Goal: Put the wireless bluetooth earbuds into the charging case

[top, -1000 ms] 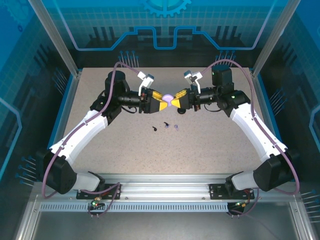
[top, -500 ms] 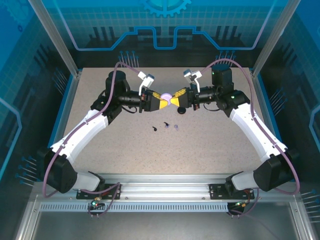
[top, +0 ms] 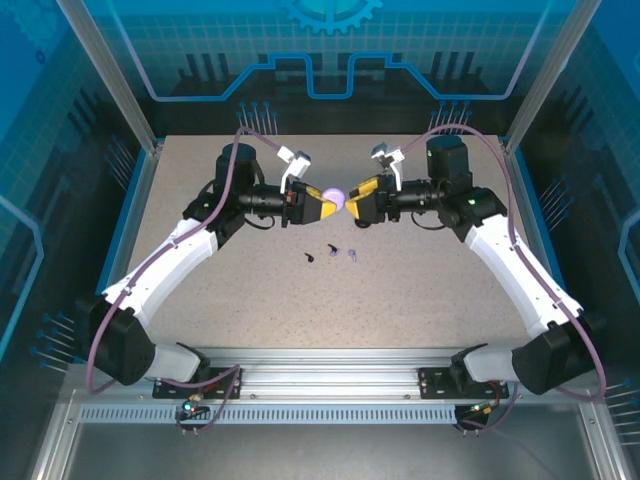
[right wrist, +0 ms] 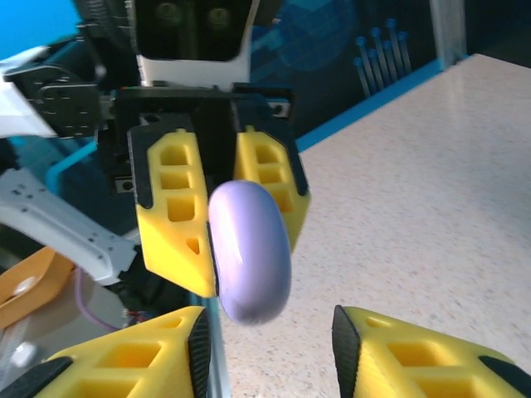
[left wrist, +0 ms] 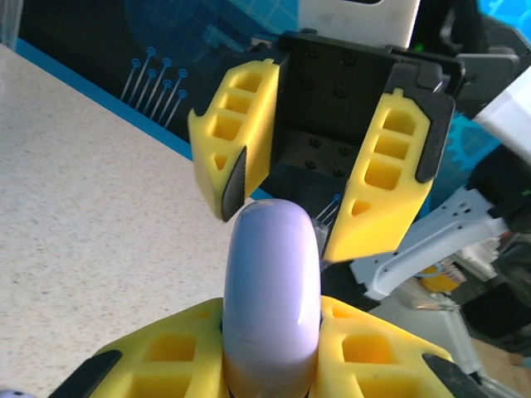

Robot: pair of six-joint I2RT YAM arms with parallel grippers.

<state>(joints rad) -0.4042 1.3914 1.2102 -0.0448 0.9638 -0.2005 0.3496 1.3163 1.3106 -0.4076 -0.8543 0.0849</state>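
A closed pale lavender charging case (left wrist: 272,290) stands edge-on between the yellow fingers of my left gripper (left wrist: 272,361), which is shut on it above the table's middle. In the top view the case (top: 335,197) sits between both grippers. My right gripper (right wrist: 270,352) faces it, open, its fingers on either side of the case's (right wrist: 249,249) free end without touching. On the table below lie two black earbuds (top: 310,258) (top: 331,247) and two lavender earbuds (top: 354,253).
A dark round object (top: 366,222), partly hidden, lies on the speckled table (top: 420,290) under the right gripper. Blue walls and metal posts ring the table. Open tabletop lies in front of the earbuds.
The right gripper, earlier closed in against the lavender case, now stands open and slightly back from it. The left gripper has closed on the case.
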